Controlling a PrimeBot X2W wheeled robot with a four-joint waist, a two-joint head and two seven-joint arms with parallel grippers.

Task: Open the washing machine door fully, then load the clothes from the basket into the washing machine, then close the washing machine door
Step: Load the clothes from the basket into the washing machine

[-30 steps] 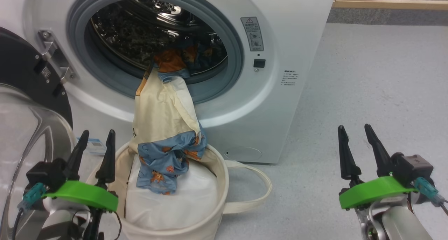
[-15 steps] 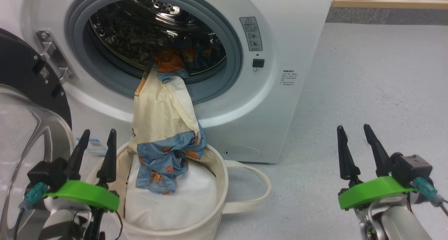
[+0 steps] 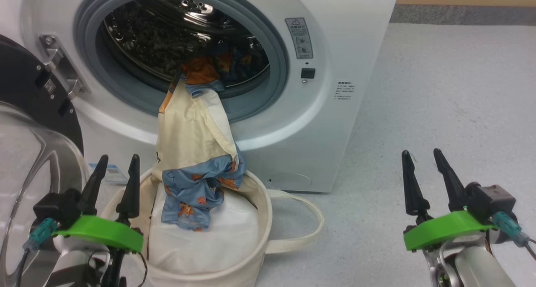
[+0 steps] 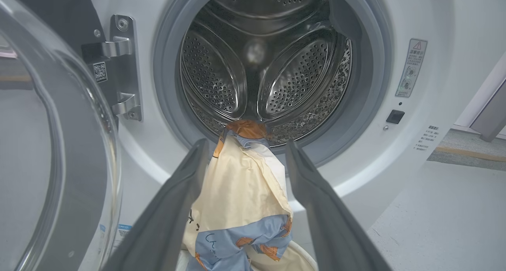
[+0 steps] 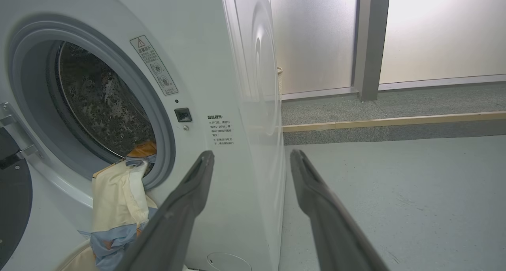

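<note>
The white washing machine (image 3: 335, 48) stands with its door (image 3: 25, 153) swung wide to the left, glass bowl facing me. Cream, blue and orange clothes (image 3: 194, 140) hang from the drum over the grey gasket (image 3: 276, 69) down into the cream basket (image 3: 251, 253), which holds white padding. My left gripper (image 3: 118, 159) is open beside the basket's left rim, holding nothing. My right gripper (image 3: 421, 153) is open over the floor to the right. In the left wrist view the clothes (image 4: 237, 192) hang ahead of the open gripper (image 4: 245, 144). The right wrist view has the open right gripper (image 5: 253, 154) before the machine (image 5: 245, 85).
A basket handle loop (image 3: 310, 228) lies on the grey floor (image 3: 439, 90) right of the basket. A wooden strip (image 3: 465, 0) edges a raised step behind the machine. Door hinge (image 3: 58, 65) sits left of the opening. Frosted panels (image 5: 435, 29) stand beyond the step.
The whole head picture has shifted slightly left and up, so the camera moved a little. Both grippers stay open in the same places and the clothes hang as before.
</note>
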